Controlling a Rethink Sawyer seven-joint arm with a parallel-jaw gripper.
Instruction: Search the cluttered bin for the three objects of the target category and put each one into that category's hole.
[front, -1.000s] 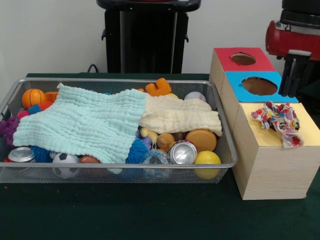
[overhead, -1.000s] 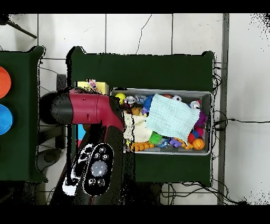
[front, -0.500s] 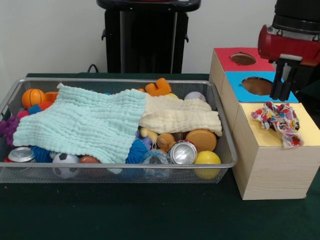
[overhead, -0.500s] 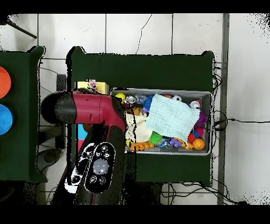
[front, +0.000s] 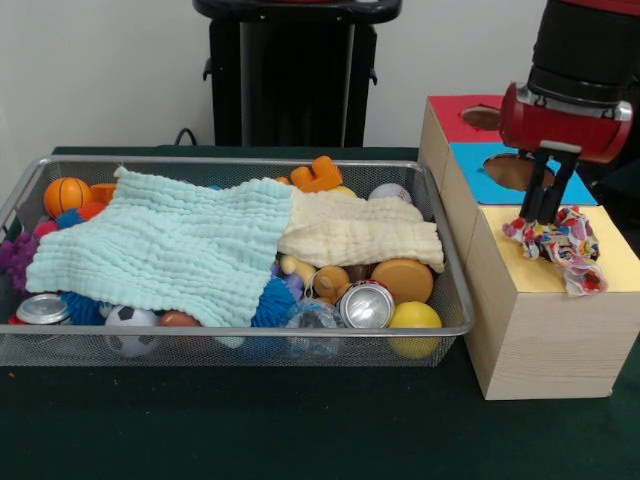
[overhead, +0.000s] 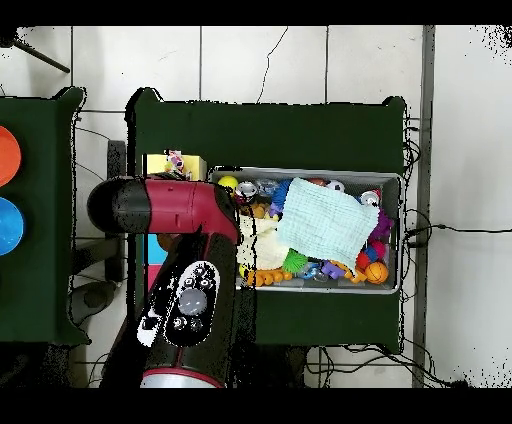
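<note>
- The gripper (front: 543, 210) hangs over the three-part box, its tips just above the far end of the patterned cloth (front: 556, 243).
- The fingers stand close together, nearly parallel; nothing is seen between them. Whether they are fully clenched cannot be told from either view.
- The patterned cloth lies bunched on the yellow lid (front: 620, 262), covering the spot where that section's hole would be; no hole is visible there. It is resting on the box, not inside it.
- The blue lid (front: 473, 172) and red lid (front: 450, 122) each show an open round hole, partly hidden by the arm.
- The wire bin (front: 240, 335) holds two more cloths: a mint cloth (front: 170, 245) spread over the clutter and a cream cloth (front: 355, 232) beside it, overlapping.
- Judgement: the step in hand is the deposit of the first cloth. The next move calls for pressing or re-gripping it so it drops through.
</note>
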